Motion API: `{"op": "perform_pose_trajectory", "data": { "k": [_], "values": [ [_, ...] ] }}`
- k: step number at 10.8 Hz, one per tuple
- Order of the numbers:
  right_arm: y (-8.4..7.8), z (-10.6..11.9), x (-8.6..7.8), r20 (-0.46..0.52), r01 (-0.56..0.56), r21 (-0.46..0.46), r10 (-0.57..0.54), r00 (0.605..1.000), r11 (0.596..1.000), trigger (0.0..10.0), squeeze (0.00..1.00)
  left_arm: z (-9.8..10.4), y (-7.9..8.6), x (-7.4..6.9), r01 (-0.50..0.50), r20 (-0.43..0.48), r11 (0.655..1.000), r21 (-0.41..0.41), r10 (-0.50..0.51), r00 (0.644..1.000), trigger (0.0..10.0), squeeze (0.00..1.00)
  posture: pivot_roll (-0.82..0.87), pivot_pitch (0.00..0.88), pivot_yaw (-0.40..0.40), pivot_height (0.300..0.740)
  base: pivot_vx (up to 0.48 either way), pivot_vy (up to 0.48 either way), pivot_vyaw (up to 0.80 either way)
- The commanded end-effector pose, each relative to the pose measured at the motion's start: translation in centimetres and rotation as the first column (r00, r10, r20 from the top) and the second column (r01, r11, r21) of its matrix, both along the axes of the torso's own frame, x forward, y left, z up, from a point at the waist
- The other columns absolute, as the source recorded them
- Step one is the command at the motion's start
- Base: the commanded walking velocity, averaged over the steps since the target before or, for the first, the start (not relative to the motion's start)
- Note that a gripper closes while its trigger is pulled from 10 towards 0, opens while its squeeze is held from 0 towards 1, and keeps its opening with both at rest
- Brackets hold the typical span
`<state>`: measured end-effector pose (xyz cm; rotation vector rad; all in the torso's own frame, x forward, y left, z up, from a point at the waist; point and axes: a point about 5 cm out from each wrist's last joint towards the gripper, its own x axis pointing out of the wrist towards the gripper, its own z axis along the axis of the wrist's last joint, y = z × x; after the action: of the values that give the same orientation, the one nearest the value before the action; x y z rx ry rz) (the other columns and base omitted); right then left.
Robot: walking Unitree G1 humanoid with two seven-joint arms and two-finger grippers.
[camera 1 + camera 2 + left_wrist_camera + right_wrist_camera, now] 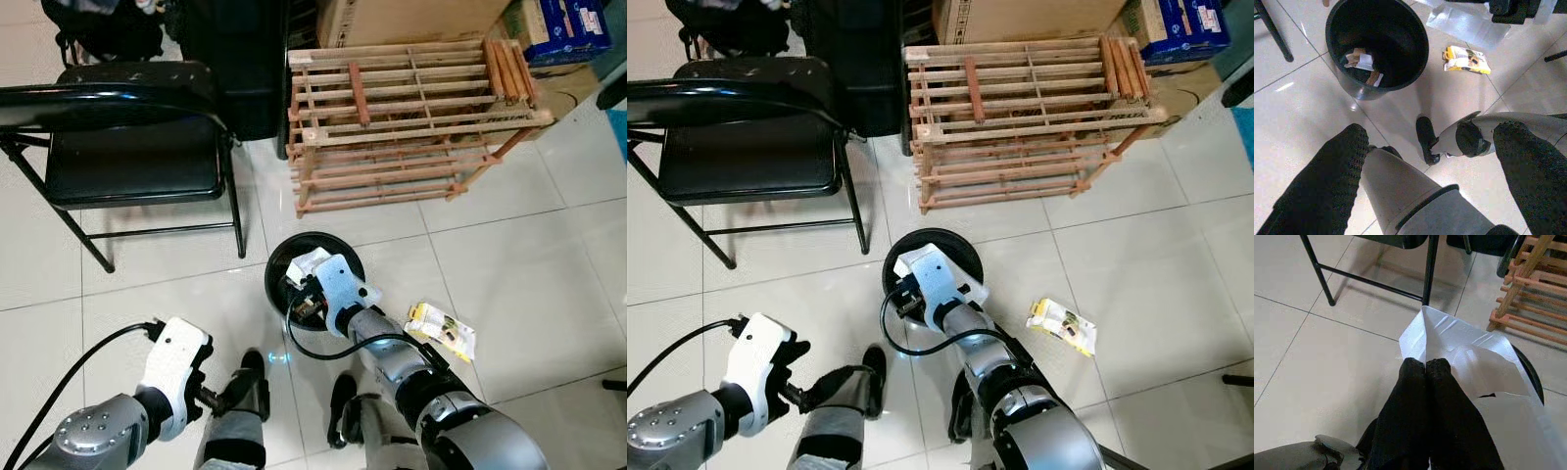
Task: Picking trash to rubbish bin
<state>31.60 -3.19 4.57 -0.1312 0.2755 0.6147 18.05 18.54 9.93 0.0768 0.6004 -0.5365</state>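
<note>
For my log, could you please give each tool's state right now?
Left tool: open, empty.
Right tool: closed on crumpled white plastic wrapper.

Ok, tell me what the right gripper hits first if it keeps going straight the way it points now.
Probably the floor tile near the black bin. The right gripper, shut on a white plastic wrapper, points down and forward towards the folding chair; depth is unclear, so it may clip the bin rim first.

Bright, even indoor light falls from above. The glossy floor tiles (549,264) carry soft glare patches, and the folding chair (127,147) casts faint shadows. The head views are sharp; close black fingers (1327,181) blur slightly.
</note>
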Motion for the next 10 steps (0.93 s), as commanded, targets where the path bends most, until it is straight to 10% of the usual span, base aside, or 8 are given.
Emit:
{"op": "perform_pose_trajectory", "data": {
  "k": [1, 4, 5, 6, 10],
  "values": [
    [2.4, -0.1, -0.9, -0.039, -0.026, 0.059, 0.029, 0.999, 0.998, 10.0, 0.0, -0.5, -0.2, -0.7, 0.016, -0.044, 1.0, -0.014, -0.016, 0.999, 10.0, 0.67, 0.58, 0.461, -0.097, 0.74, 0.0, 0.0, 0.0],
    [3.2, 1.2, -0.3, -0.027, -0.032, 0.124, 0.035, 0.999, 0.992, 10.0, 0.0, -0.2, -0.2, -1.5, 0.011, -0.051, 1.0, -0.01, -0.012, 0.999, 10.0, 0.57, 0.59, 0.471, -0.098, 0.74, 0.0, 0.0, 0.0],
    [3.3, 1.4, -0.2, -0.025, -0.034, 0.136, 0.038, 0.999, 0.99, 10.0, 0.27, -0.1, -0.4, -1.6, 0.014, -0.05, 1.0, -0.01, -0.015, 0.999, 10.0, 0.55, 0.59, 0.472, -0.099, 0.74, 0.0, 0.0, 0.0],
    [3.4, 1.6, -0.1, -0.022, -0.039, 0.165, 0.043, 0.999, 0.985, 10.0, 1.0, 0.1, -0.6, -1.6, 0.019, -0.047, 1.0, -0.013, -0.019, 0.999, 10.0, 0.53, 0.58, 0.471, -0.101, 0.74, 0.0, 0.0, 0.0],
    [2.7, 1.0, -0.3, -0.042, -0.024, 0.18, 0.032, 0.999, 0.983, 10.0, 1.0, 0.2, -0.8, -1.5, 0.025, -0.053, 1.0, -0.015, -0.026, 0.998, 10.0, 0.52, 0.58, 0.471, -0.1, 0.74, 0.0, 0.0, 0.0]
  ]
}}
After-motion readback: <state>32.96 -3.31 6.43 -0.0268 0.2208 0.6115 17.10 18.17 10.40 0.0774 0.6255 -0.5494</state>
